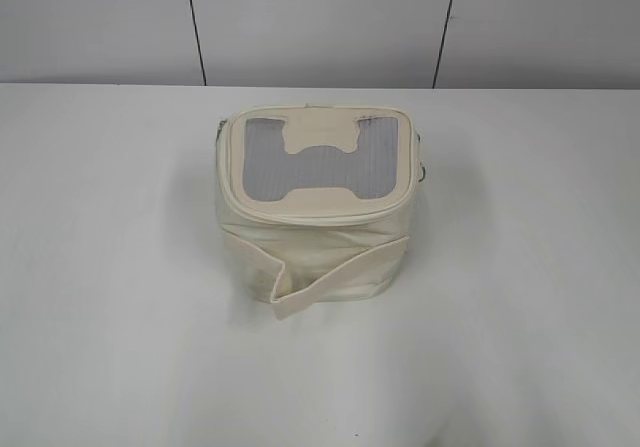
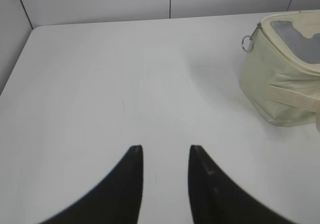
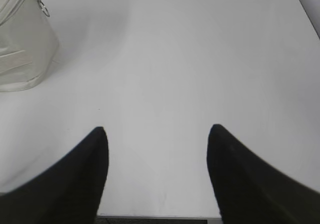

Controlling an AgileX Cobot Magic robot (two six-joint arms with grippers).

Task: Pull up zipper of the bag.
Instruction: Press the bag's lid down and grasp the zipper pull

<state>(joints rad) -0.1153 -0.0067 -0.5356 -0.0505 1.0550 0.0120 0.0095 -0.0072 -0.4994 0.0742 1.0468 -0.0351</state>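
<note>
The cream bag (image 1: 315, 232) stands in the middle of the white table, its cream top panel with the grey bone-shaped patch facing up and a cream strap across its front. The zipper (image 1: 320, 213) runs round the top rim. A silver ring pull (image 2: 247, 43) hangs at its left corner in the left wrist view, and another ring (image 3: 44, 8) shows in the right wrist view. My left gripper (image 2: 165, 151) is open and empty over bare table, left of the bag (image 2: 280, 78). My right gripper (image 3: 157, 134) is open and empty, right of the bag (image 3: 22, 48). Neither gripper shows in the exterior view.
The white table (image 1: 520, 297) spreads on all sides of the bag. A grey panelled wall (image 1: 320, 22) stands behind the table's far edge. The table's near edge (image 3: 160, 217) shows below my right gripper.
</note>
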